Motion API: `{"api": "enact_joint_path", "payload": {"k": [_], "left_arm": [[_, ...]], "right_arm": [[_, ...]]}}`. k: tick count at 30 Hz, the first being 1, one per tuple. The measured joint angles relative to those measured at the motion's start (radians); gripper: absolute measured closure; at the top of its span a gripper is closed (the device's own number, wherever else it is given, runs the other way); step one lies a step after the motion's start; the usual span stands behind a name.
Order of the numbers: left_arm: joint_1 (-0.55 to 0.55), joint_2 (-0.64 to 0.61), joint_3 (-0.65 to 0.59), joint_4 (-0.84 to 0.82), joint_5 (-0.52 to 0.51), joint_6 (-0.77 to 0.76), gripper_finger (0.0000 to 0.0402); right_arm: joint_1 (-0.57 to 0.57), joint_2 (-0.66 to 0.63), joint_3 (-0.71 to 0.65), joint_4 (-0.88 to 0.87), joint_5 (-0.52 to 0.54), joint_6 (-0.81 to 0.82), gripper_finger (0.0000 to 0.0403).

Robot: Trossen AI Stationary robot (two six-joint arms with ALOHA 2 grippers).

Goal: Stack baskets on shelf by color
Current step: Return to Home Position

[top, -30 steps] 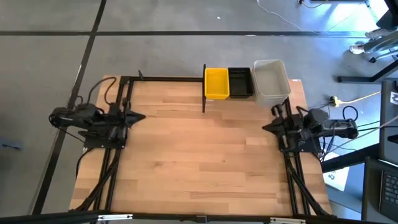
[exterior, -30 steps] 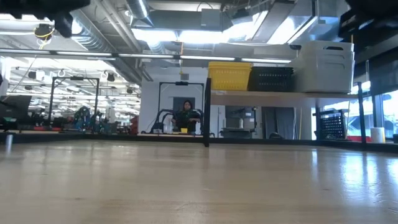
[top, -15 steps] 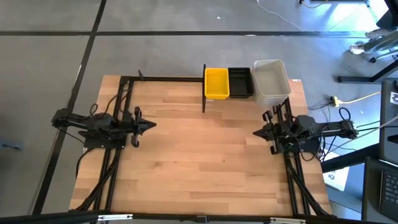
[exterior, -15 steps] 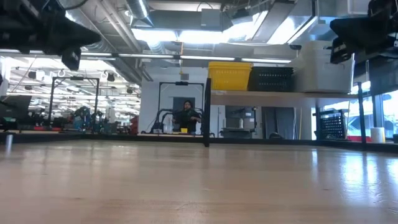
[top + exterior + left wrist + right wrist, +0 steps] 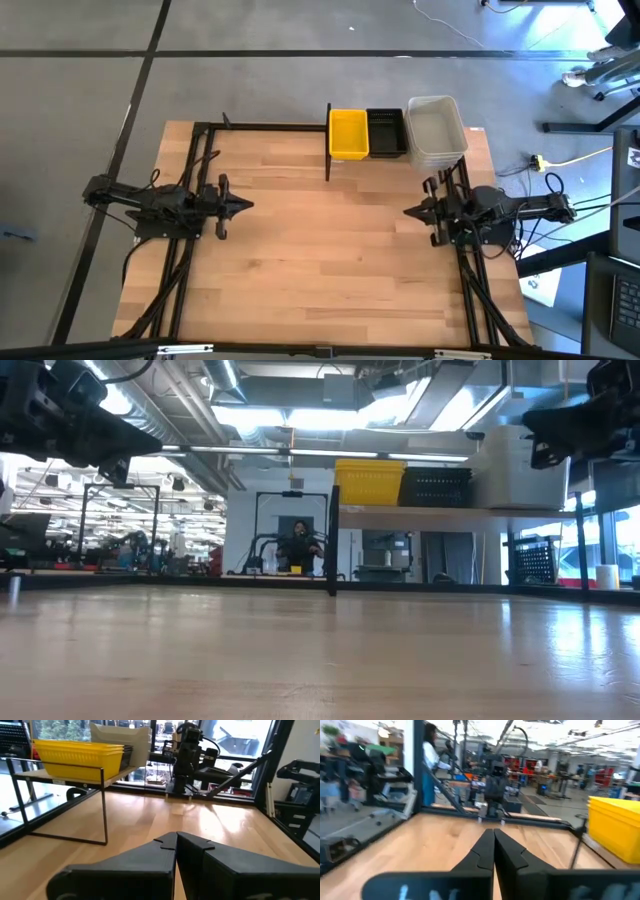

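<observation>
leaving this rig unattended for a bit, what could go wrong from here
1. The whitish stack sits at the shelf's end nearest the right arm. The shut right gripper hovers just in front of it, so a wide swing might clip the stack.
2. The shelf stands on thin posts. A knock on the front post could shake everything on it, though the shut left gripper is well clear of it now.
</observation>
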Motion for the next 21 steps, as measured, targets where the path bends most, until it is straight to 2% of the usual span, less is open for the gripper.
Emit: {"api": "enact_joint_path", "payload": {"k": [5,21], "left_arm": [[0.0,0.0,0.0,-0.002,-0.01,0.004,0.0401],[0.0,0.0,0.0,-0.005,-0.012,0.004,0.0401]], "right_arm": [[0.0,0.0,0.0,-0.056,0.028,-0.017,0.0392],[0.0,0.0,0.0,-0.063,0.026,-0.016,0.0391]]}}
